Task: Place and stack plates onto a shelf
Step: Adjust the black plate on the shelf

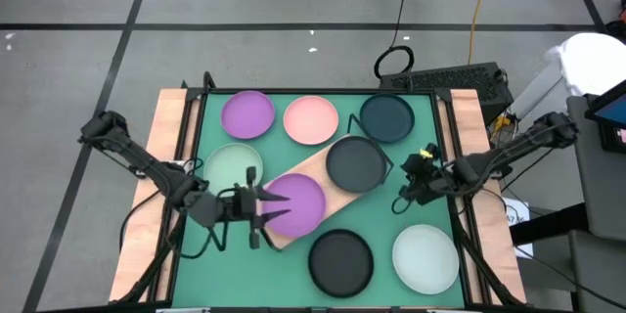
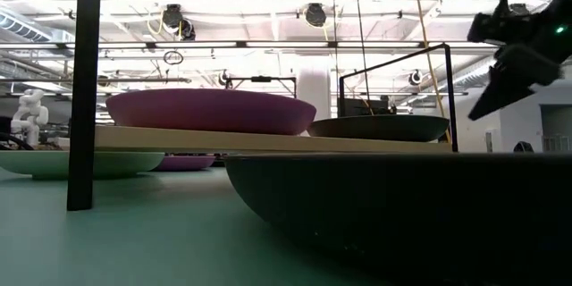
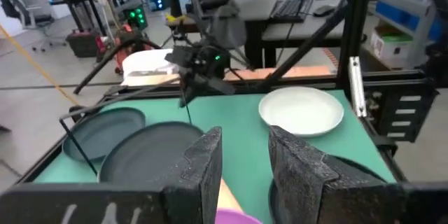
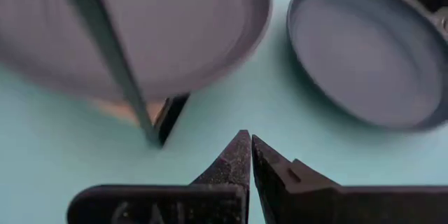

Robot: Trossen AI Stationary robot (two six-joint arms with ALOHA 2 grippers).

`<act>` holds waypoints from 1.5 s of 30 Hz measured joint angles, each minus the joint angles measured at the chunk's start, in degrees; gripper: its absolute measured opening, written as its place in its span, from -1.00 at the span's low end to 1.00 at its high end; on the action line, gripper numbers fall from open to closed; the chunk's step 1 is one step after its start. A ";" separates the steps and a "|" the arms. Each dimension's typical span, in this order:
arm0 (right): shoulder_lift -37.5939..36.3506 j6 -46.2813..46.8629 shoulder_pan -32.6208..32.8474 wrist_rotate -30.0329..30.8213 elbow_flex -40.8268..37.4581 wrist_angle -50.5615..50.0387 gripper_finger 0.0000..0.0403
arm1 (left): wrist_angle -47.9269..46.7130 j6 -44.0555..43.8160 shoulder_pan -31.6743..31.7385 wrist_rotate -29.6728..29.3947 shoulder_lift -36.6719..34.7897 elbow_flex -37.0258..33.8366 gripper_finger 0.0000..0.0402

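The shelf (image 1: 311, 166) lies slantwise on the green table. On it rest a purple plate (image 1: 293, 203) and a dark grey plate (image 1: 354, 163). My left gripper (image 1: 256, 217) is open well above the purple plate's left part. In its wrist view a sliver of the plate's far rim (image 3: 236, 217) shows low between the parted fingers (image 3: 245, 164). My right gripper (image 1: 406, 196) is shut. It hangs above the table just right of the shelf's dark plate (image 4: 140, 28), near a black wire leg (image 4: 112, 63).
Loose plates lie on the table: purple (image 1: 247, 114), pink (image 1: 311, 119) and dark teal (image 1: 386, 117) along the far edge, pale mint (image 1: 233, 168) left of the shelf, black (image 1: 341, 261) and pale white (image 1: 425, 257) near the front edge. Bare green shows between shelf and right edge.
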 joint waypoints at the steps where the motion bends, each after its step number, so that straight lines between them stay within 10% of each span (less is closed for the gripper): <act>1: -0.76 -1.85 -1.02 0.17 -1.04 2.93 -1.00 | 0.33 0.13 -0.24 -0.01 -0.13 -0.12 -0.38; 19: -5.21 -25.03 -19.71 -5.80 -19.82 43.58 -1.00 | 0.80 2.30 -1.03 0.01 -0.01 -0.39 -0.38; 45: -5.16 -31.75 -23.54 -16.83 -21.90 54.98 -1.00 | -0.83 -1.03 -2.15 -0.34 0.01 -0.37 -0.38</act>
